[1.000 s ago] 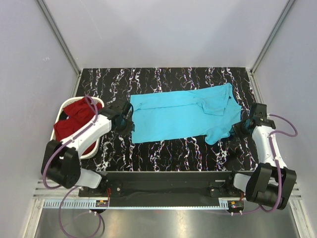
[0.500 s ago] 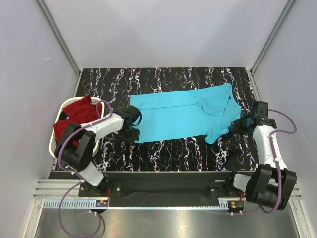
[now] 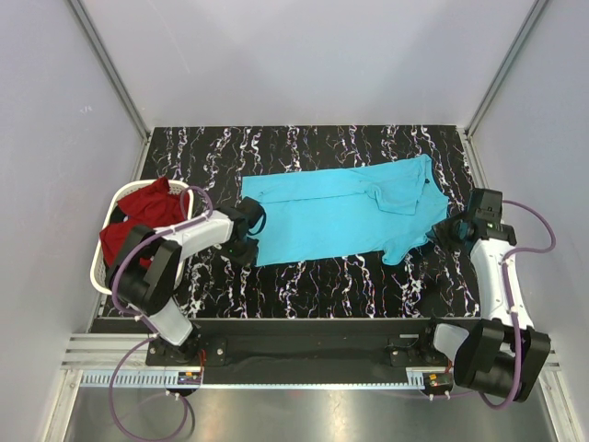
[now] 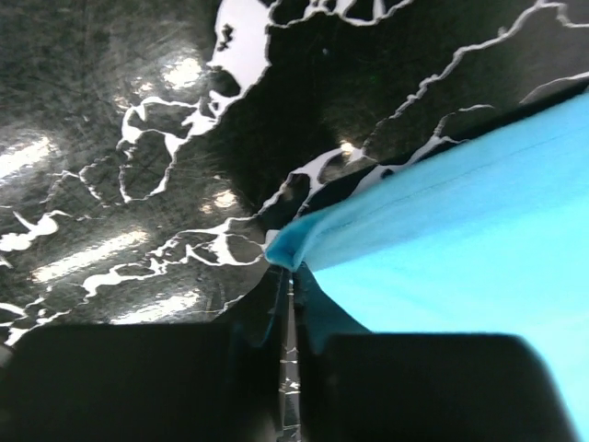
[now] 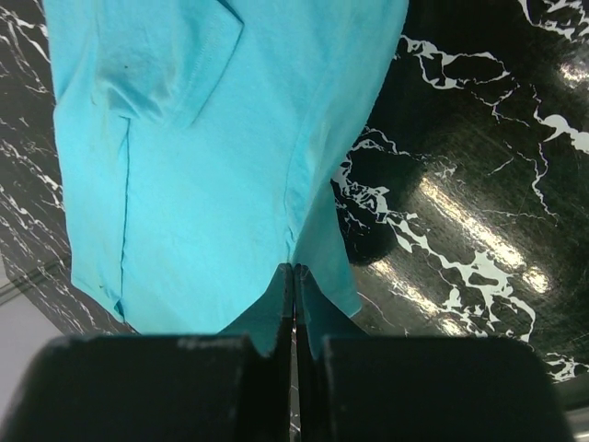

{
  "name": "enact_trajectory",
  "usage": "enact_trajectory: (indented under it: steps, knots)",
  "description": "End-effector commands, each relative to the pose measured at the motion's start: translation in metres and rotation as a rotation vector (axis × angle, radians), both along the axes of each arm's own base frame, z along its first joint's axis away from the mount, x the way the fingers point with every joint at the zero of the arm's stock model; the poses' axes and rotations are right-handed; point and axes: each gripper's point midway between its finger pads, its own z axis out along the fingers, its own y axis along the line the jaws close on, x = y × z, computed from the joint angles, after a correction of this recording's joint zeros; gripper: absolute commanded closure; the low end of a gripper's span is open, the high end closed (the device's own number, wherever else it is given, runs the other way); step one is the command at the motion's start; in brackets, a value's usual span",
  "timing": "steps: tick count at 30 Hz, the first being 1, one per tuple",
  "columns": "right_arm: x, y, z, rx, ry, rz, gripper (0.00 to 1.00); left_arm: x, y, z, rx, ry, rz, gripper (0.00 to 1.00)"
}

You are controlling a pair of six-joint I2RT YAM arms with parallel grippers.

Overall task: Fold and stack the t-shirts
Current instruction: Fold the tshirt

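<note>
Top external: flat, creased turquoise t-shirt (image 3: pixel 322 216)

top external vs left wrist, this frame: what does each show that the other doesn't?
Top external only: the whole turquoise t-shirt with its far side folded over, the red t-shirt in the white basket at left, and the right claw at the turquoise shirt's right edge.
Left wrist only: the grip itself, with the left claw closed on a corner of the turquoise shirt's hem.
Both: the turquoise shirt's left edge and the black marbled table beside it.
</note>
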Motion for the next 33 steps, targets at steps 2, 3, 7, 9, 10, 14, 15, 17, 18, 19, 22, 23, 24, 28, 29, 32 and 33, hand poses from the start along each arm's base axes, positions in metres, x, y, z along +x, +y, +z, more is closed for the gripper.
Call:
enact_trajectory:
  steps: [2,3,7,9,10,14,15,17,18,19,22,23,24,28,29,32,33]
  knots:
    - [0.013,-0.012,0.030,-0.080,-0.115,-0.007,1.00,0.013,0.009,0.007,0.053,-0.075,0.017,1.00]
    - [0.016,-0.012,0.034,-0.089,-0.136,-0.002,1.00,0.016,0.008,0.010,0.054,-0.089,0.015,1.00]
    - [0.033,-0.014,0.043,-0.111,-0.195,0.041,1.00,0.037,0.005,0.027,0.061,-0.157,-0.001,1.00]
    - [0.046,-0.015,0.045,-0.112,-0.217,0.063,1.00,0.050,0.002,0.035,0.055,-0.182,-0.004,1.00]
    - [0.052,-0.013,0.048,-0.108,-0.237,0.082,1.00,0.054,0.001,0.037,0.051,-0.186,-0.019,1.00]
    - [0.075,-0.009,0.053,-0.093,-0.283,0.140,1.00,0.075,-0.006,0.042,0.029,-0.180,-0.055,1.00]
    - [0.083,-0.011,0.055,-0.097,-0.292,0.154,1.00,0.080,-0.007,0.044,0.025,-0.187,-0.053,1.00]
    - [0.093,-0.011,0.060,-0.102,-0.307,0.170,1.00,0.085,-0.004,0.042,0.026,-0.181,-0.043,1.00]
    - [0.101,-0.013,0.066,-0.115,-0.317,0.186,1.00,0.090,-0.003,0.044,0.024,-0.187,-0.040,1.00]
    - [0.106,-0.015,0.069,-0.122,-0.326,0.192,1.00,0.093,-0.001,0.043,0.022,-0.184,-0.040,1.00]
    - [0.126,-0.018,0.079,-0.139,-0.349,0.227,1.00,0.108,0.005,0.044,0.004,-0.177,-0.024,1.00]
    - [0.131,-0.019,0.081,-0.145,-0.354,0.235,1.00,0.111,0.007,0.044,0.008,-0.177,-0.025,1.00]
    - [0.141,-0.022,0.082,-0.150,-0.357,0.245,1.00,0.118,0.008,0.048,0.008,-0.192,-0.021,1.00]
    - [0.167,-0.020,0.078,-0.123,-0.358,0.307,1.00,0.138,0.017,0.044,0.031,-0.197,-0.013,1.00]
    - [0.176,-0.020,0.072,-0.108,-0.350,0.318,1.00,0.142,0.016,0.043,0.024,-0.192,-0.022,1.00]
    - [0.191,-0.014,0.056,-0.077,-0.326,0.350,1.00,0.156,0.012,0.038,0.014,-0.182,-0.040,1.00]
    - [0.198,-0.013,0.060,-0.088,-0.338,0.360,1.00,0.163,0.009,0.042,0.010,-0.194,-0.044,1.00]
